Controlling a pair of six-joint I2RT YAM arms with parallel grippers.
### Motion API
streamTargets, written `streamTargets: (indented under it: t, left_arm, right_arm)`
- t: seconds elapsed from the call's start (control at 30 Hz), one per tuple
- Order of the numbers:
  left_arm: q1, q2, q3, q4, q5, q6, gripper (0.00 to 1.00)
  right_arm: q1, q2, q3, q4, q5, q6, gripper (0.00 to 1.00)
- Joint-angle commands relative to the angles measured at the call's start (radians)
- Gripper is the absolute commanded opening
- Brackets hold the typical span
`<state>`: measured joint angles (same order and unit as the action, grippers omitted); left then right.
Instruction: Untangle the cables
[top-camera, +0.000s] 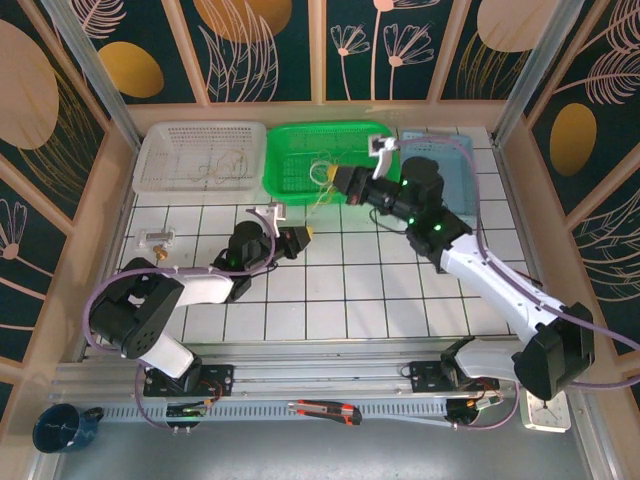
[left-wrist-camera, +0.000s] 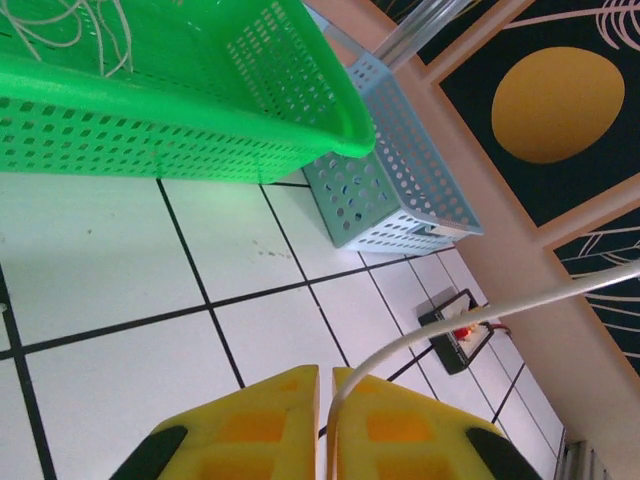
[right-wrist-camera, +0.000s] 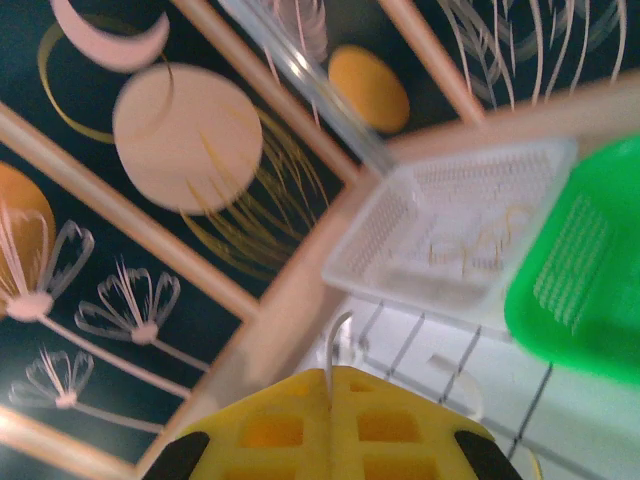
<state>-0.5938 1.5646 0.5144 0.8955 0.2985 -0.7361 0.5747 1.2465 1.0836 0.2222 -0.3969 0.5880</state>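
Only the right grip closed: my left fingers (left-wrist-camera: 324, 388) are closing on a white cable (left-wrist-camera: 480, 310) near the green basket (left-wrist-camera: 150, 150), my right fingers (right-wrist-camera: 328, 385) pinch a thin cord (right-wrist-camera: 330, 345) over it.

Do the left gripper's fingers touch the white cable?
Touching. The left wrist view shows the white cable between the nearly closed yellow fingers.
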Motion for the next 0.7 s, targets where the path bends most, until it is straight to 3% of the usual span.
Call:
streamTargets:
  t: [0.0, 0.2, 0.3, 0.47, 0.67]
  left_arm:
    - [0.008, 0.005, -0.072, 0.073, -0.024, -0.013, 0.1]
    - [0.008, -0.029, -0.147, 0.094, -0.039, -0.023, 0.0]
    - [0.008, -0.07, -0.154, 0.081, -0.052, -0.014, 0.0]
    - [0.008, -0.189, -0.149, 0.032, -0.109, 0.001, 0.0]
    - [0.012, -0.365, -0.024, -0.161, -0.188, 0.08, 0.0]
  right_arm:
    - [-0.099, -0.01, 0.102, 0.079, -0.054, 0.055, 0.0]
    - [-0.175, 0.063, 0.211, 0.08, -0.072, 0.064, 0.0]
    - [-0.189, 0.1, 0.205, 0.086, -0.082, 0.062, 0.0]
    - [-0.191, 0.088, 0.104, 0.125, -0.081, 0.076, 0.0]
    - [-0.182, 0.001, -0.166, 0.123, -0.024, 0.064, 0.01]
